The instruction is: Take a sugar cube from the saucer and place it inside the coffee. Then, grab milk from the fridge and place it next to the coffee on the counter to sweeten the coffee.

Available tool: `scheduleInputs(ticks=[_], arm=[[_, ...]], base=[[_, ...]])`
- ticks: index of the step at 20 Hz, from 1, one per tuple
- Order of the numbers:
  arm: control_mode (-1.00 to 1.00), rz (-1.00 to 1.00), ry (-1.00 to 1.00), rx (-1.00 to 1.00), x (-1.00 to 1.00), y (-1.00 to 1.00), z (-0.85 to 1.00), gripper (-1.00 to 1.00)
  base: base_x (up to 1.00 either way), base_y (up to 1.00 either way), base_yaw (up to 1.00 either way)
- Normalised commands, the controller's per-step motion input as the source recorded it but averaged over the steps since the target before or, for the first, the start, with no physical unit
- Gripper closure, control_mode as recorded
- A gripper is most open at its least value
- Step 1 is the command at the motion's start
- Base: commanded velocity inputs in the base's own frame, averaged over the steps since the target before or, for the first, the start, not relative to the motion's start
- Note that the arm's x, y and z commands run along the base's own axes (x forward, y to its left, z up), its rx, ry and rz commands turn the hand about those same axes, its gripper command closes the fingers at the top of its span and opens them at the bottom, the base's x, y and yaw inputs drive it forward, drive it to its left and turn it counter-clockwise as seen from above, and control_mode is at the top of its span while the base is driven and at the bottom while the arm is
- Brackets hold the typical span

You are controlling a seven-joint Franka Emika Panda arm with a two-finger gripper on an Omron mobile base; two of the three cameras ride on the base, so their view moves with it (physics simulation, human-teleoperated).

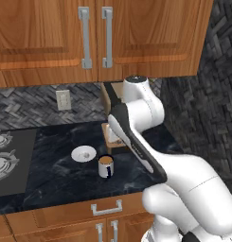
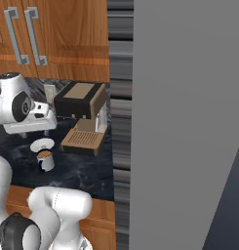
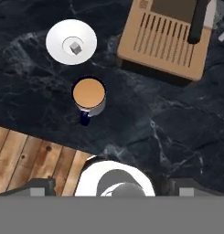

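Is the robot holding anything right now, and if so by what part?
Nothing is held. The sugar cube lies on the saucer, beside the coffee.

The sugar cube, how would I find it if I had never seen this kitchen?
Start at the black marbled counter and find the brown coffee machine on it. Beside it sits a round white saucer, with the mug of coffee close by. The sugar cube is the tiny pale block in the middle of the saucer, far smaller than anything around it.

No text, brand or number is readable anywhere (the coffee (image 3: 88, 94) mug's dark handle carries no legible letters).
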Motion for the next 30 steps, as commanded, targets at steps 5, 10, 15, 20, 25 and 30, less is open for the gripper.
scheduleInputs(ticks=[5, 10, 15, 20, 25, 30], arm=[[-1.0, 0.02, 0.1, 0.0, 0.01, 1.0, -0.4, -1.0], [-1.0, -0.03, 0.14, 0.0, 0.38, 1.0, -0.32, -1.0], [-1.0, -0.07, 0.1, -0.01, 0.46, 0.68, -0.44, -1.0], [-1.0, -0.05, 0.03, -0.12, 0.33, 0.02, -0.45, -1.0], [-1.0, -0.07, 0.0, -0.07, 0.34, 0.0, -0.29, -1.0], [-1.0, -0.09, 0.0, -0.03, 0.3, 0.0, -0.3, -1.0]], base=[[0.0, 0.0, 0.0], [0.0, 0.0, 0.0], [0.0, 0.0, 0.0], [0.0, 0.0, 0.0], [0.0, 0.0, 0.0], [0.0, 0.0, 0.0]])
